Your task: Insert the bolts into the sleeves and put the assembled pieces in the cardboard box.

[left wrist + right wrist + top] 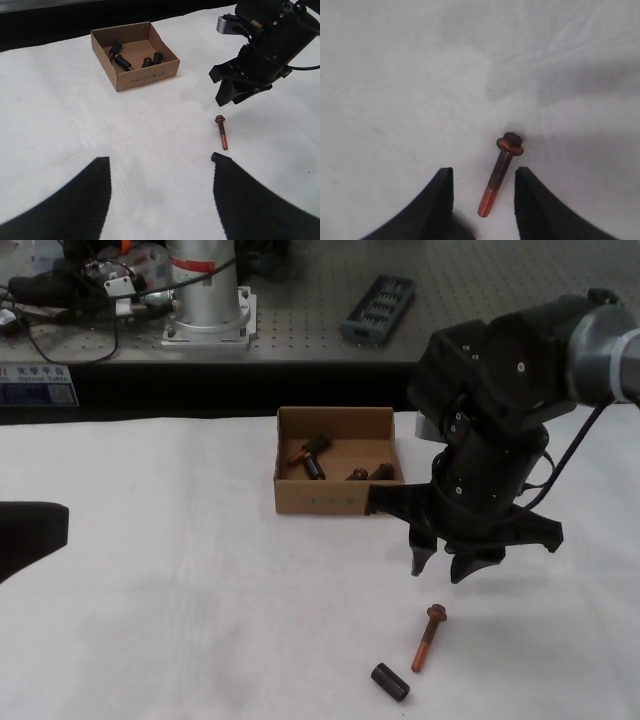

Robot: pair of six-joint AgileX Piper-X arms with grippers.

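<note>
Step in hand is judged to be the pick-up of the loose bolt, ahead of its insertion into the sleeve. The bolt is seen lying flat on the white-covered surface, on the near side of the cardboard box, off toward its right front corner and well apart from it. The sleeve is found just beside the bolt's threaded end, farther again from the box. Assembled pieces, dark with copper-coloured shanks, are noted inside the box. The right claw is held pointing straight down, nearer the box than the bolt is, and poised above the bolt. It is spread wide and nothing is gripped. In the right wrist view the shank is framed between the two fingers, which are not touching it. The next move is judged to call for a straight descent and a closure across the shank, the bolt being kept centred so that it is not rolled aside. The left claw is held on the near left side of the box, well apart from it, likewise open and empty, and is aimed toward the box and bolt
</note>
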